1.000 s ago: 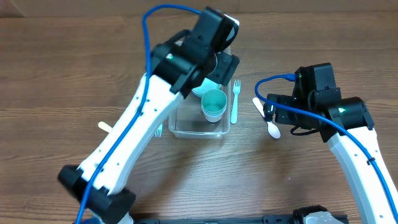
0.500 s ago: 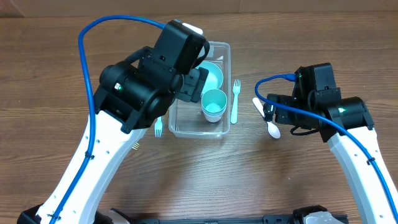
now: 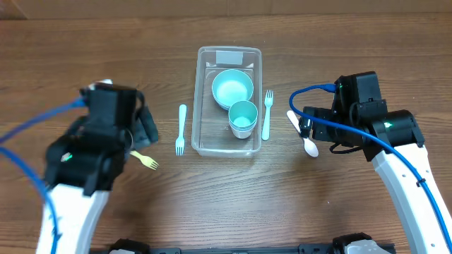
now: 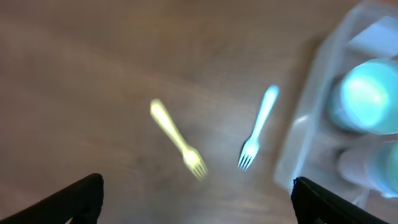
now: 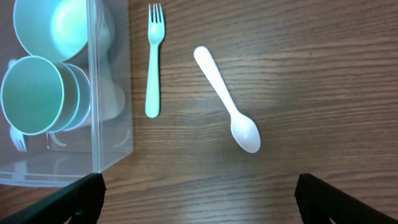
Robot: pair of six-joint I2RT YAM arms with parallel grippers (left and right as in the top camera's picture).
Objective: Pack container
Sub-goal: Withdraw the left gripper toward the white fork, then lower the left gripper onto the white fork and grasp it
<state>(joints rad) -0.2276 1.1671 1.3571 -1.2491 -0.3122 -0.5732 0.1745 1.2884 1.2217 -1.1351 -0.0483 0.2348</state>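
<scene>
Wooden table (image 3: 85,49): brown grain, carrying everything below.
Left gripper (image 4: 198,200): at 9 o'clock on the table in the overhead view; its two dark fingertips stand far apart at the bottom corners of the wrist view, with nothing between them. That view is blurred.
Yellow fork (image 3: 145,161): just at 5 o'clock from the left gripper, lying flat, tines toward 4 o'clock.
Blue fork (image 3: 181,129): just off the container's 9 o'clock side, parallel to its long wall, tines toward 6 o'clock; not touching it.
Container (image 3: 212,141): clear plastic, rectangular with rounded corners, see-through walls and floor. It sits at the table's centre, a little toward 12 o'clock, long axis running 12 to 6.
White label (image 3: 227,56): on the container's 12 o'clock short end.
Bowl (image 3: 232,87): pale teal, round, inside the container's 12 o'clock half, mouth up.
Cup (image 3: 242,118): teal inside with a white wall, inside the container at 5 o'clock from the bowl, touching or nearly touching it.
Teal fork (image 3: 267,114): just off the container's 3 o'clock side, tines toward 12 o'clock.
White spoon (image 5: 227,99): at 3 o'clock from the teal fork, apart from it, bowl end toward 5 o'clock.
Right gripper (image 5: 200,200): at 3 o'clock on the table, above the spoon; fingertips spread wide, holding nothing.
</scene>
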